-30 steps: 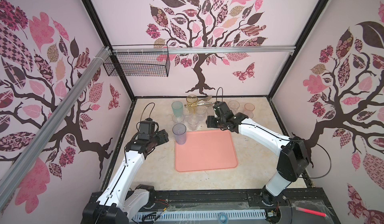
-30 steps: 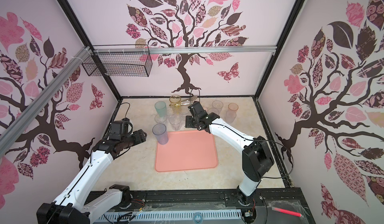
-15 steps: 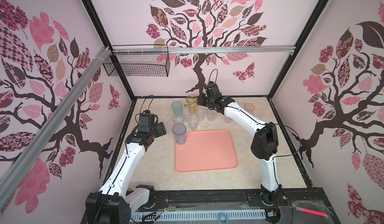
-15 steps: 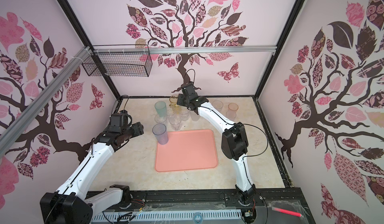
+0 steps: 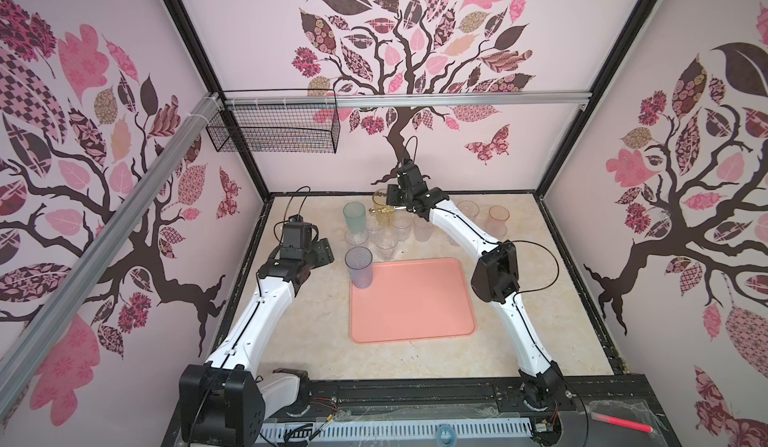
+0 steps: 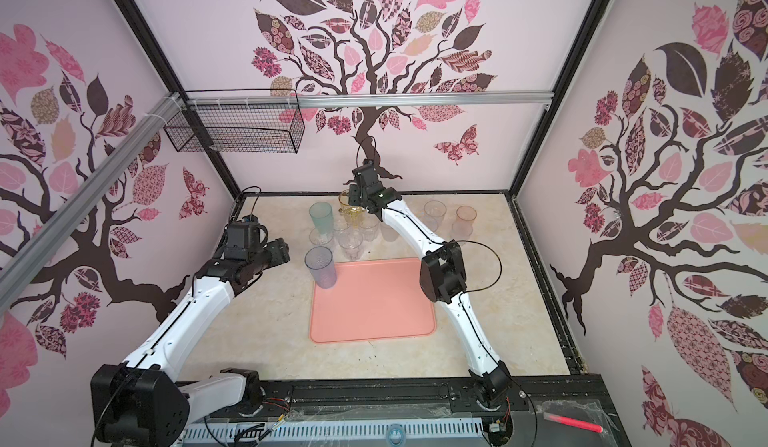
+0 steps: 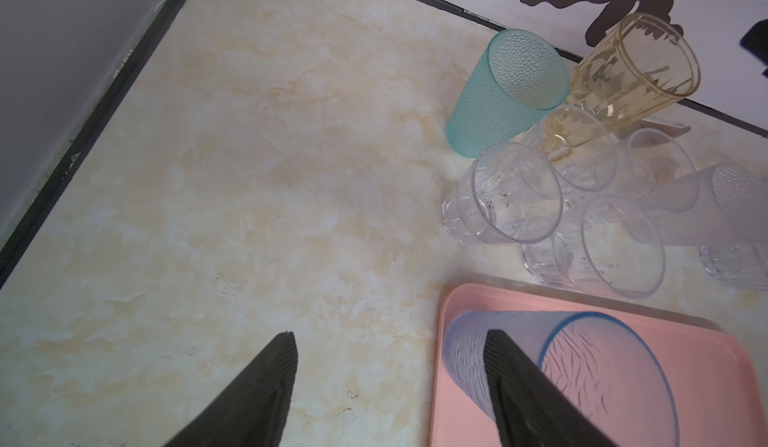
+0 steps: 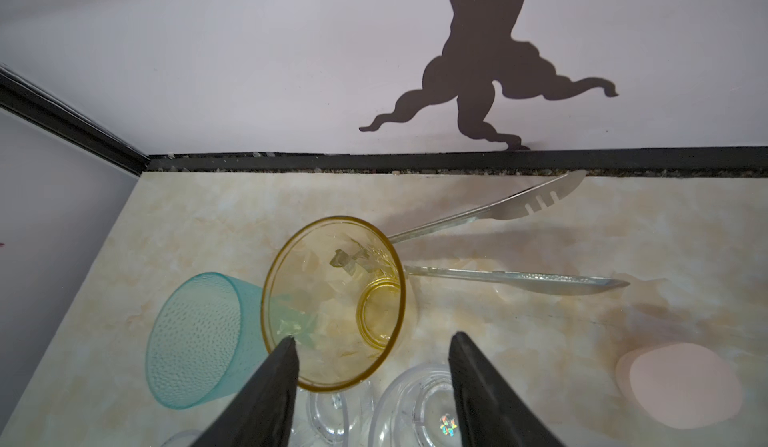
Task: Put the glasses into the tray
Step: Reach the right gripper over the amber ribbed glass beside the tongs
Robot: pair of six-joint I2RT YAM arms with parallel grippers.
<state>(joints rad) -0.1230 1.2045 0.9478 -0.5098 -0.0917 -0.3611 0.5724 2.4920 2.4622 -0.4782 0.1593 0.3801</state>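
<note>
Hovering above the amber tumbler (image 8: 332, 303) near the back wall, my right pincer (image 8: 372, 337) stands open, gripping nothing. My left pincer (image 7: 390, 335) is likewise open and empty, near the blue tumbler (image 5: 360, 267). That 1 tumbler stands upright in the tray (image 5: 415, 308), at its far-left corner. The other glasses (image 5: 386, 246) cluster on the table (image 5: 324, 341) behind the tray.

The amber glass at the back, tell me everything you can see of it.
The amber glass is a translucent yellow tumbler, faceted, plastic-looking, empty. It stands upright on the tabletop by the back wall. A teal glass stands close beside it, metal tongs lie behind it, and the right gripper hangs open above its rim, not holding it.
</note>
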